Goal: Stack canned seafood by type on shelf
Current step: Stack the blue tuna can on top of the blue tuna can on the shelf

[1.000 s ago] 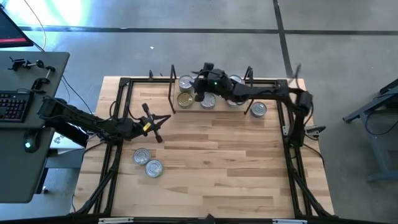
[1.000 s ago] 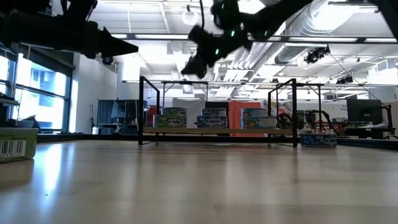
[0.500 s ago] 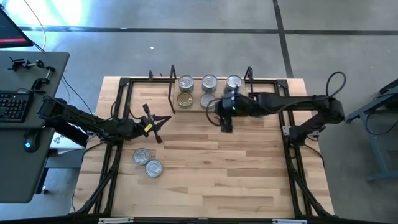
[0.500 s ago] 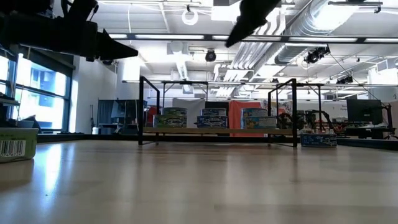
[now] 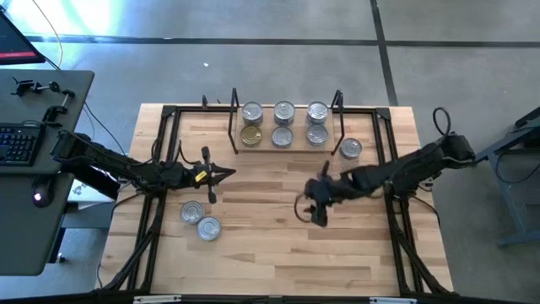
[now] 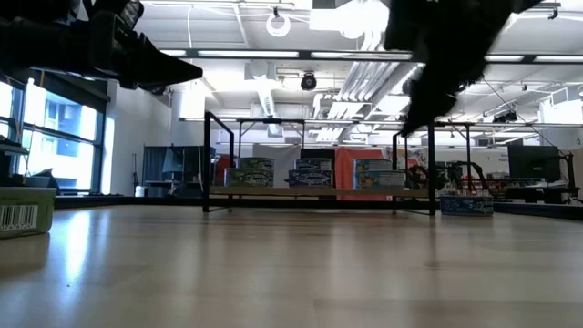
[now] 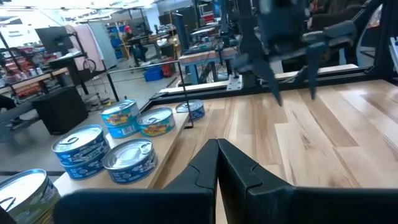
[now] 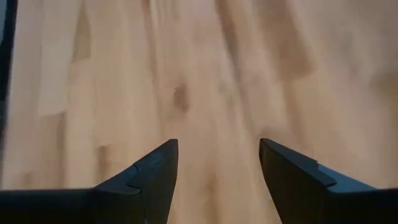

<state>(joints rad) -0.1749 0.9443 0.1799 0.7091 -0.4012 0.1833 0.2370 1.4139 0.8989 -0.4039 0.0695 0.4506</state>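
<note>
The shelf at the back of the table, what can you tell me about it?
The shelf is a low rack: a light wooden board with thin black wire frames standing at its two ends. It sits on the table at the far edge. Tins rest on it in two rows of three, the back row stacked two high; five of the top lids are silver and one is gold. Another silver tin stands on the table just beyond its right end. Neither gripper touches the shelf.

High view: overhead, straight down on the table (image 5: 278, 245).
Low view: table height, level toward the far shelf (image 6: 319, 191).
Left wrist: near, facing right.
Shared: shelf.
</note>
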